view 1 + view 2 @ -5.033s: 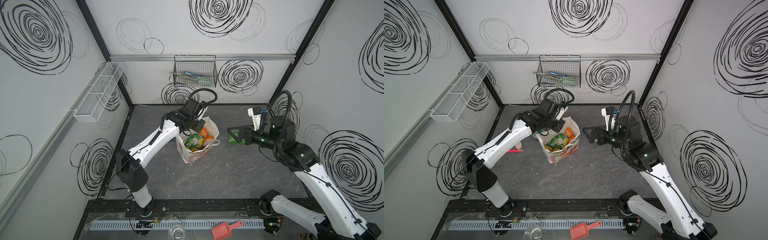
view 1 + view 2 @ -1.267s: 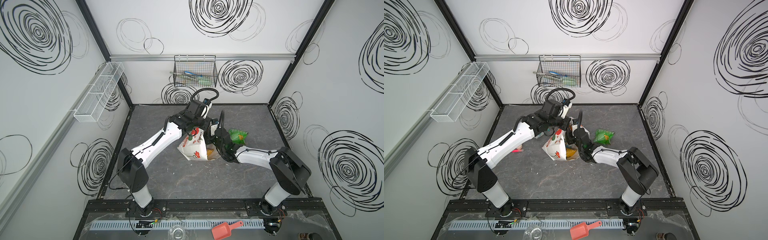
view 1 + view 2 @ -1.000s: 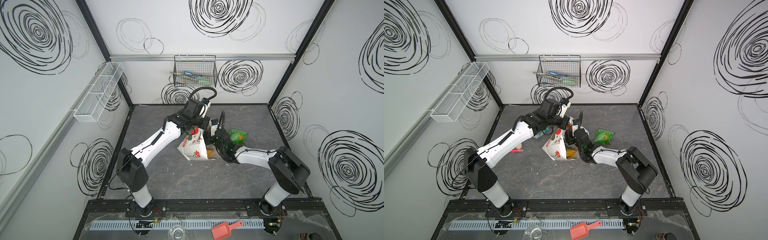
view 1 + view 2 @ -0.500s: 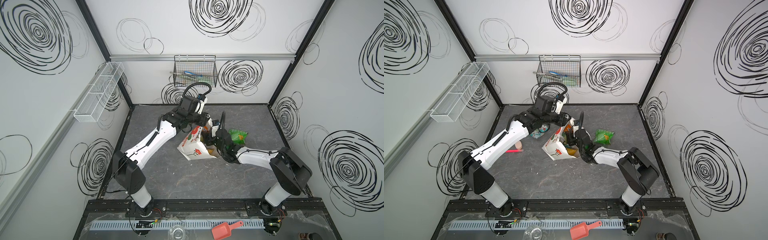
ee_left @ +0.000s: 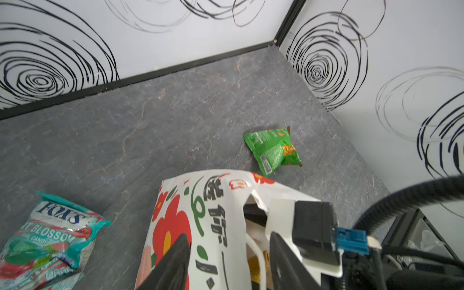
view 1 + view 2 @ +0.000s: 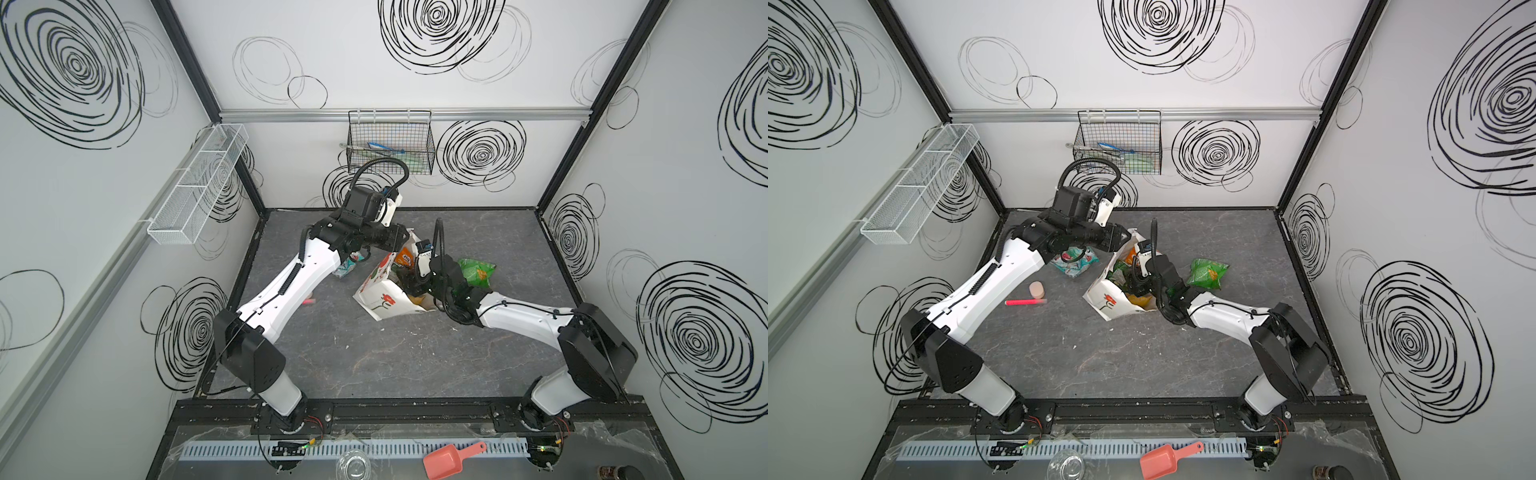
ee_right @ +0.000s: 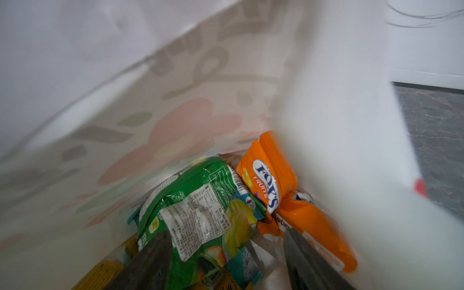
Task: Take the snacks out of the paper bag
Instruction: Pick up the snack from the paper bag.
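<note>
On our right gripper [image 7: 226, 232] the fingers [image 7: 306, 263] are spread wide, deep inside the bag [image 7: 175, 113], with a green packet [image 7: 200, 208] lying between their tips; we cannot tell whether either finger touches it. Just beside that packet an orange packet [image 7: 271, 180] leans against the bag's inner wall, and a yellow packet [image 7: 105, 272] shows at the bottom, partly hidden. On our left gripper [image 5: 228, 236] the fingers [image 5: 173, 263] are spread too: one lies over the bag's printed outer face and the other sits inside its mouth, so the paper wall stands between them without being pinched. In both top views the bag [image 6: 382, 291] [image 6: 1106, 297] rests tilted near the middle of the table [image 6: 1142, 365], its mouth open toward our right arm, which reaches in from the side, while our left arm comes over it from the left. Outside the bag, a second green packet [image 5: 273, 148] [image 6: 1206, 272] lies on the table between the bag and the right wall, and a teal packet [image 5: 50, 233] [image 6: 1075, 259] lies on the bag's other side, under our left arm. A pink marker [image 6: 1025, 301] and a small beige cylinder [image 6: 1037, 289] lie further out, and a pink scoop [image 6: 1167, 457] sits at the front edge.
</note>
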Motion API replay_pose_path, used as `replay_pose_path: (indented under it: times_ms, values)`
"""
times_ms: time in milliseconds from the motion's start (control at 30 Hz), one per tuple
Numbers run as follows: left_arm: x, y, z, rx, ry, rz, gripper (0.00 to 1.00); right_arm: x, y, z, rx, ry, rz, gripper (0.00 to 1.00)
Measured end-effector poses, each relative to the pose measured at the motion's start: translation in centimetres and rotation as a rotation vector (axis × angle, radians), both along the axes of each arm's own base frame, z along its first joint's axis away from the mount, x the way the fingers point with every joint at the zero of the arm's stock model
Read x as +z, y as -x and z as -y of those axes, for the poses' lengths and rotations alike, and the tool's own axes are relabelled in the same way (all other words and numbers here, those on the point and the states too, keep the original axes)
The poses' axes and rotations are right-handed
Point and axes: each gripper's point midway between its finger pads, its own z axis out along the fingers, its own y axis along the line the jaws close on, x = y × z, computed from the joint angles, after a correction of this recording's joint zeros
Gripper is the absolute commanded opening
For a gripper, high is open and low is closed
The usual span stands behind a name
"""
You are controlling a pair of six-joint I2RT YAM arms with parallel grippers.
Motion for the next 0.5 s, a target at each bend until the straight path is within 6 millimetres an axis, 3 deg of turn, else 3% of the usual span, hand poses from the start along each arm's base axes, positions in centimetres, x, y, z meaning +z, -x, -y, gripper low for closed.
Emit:
replay_pose_path:
  times_ms: [67, 233, 500]
  values:
    - [-0.4, 0.5, -0.1, -0.018, -0.008, -0.022, 0.38, 0.1, 0.4, -0.4, 0.037, 0.016, -0.023, 0.80]
    - [-1.4, 0.6, -0.5, -0.026, -0.010, -0.052, 0.01, 0.2, 1.9, -1.6, 0.143, 0.035, -0.075, 0.84]
    - [-1.4, -0.4, -1.9, 0.016, 0.025, -0.063, 0.00, -1.4, 3.1, -2.5, 0.231, 0.092, -0.096, 0.89]
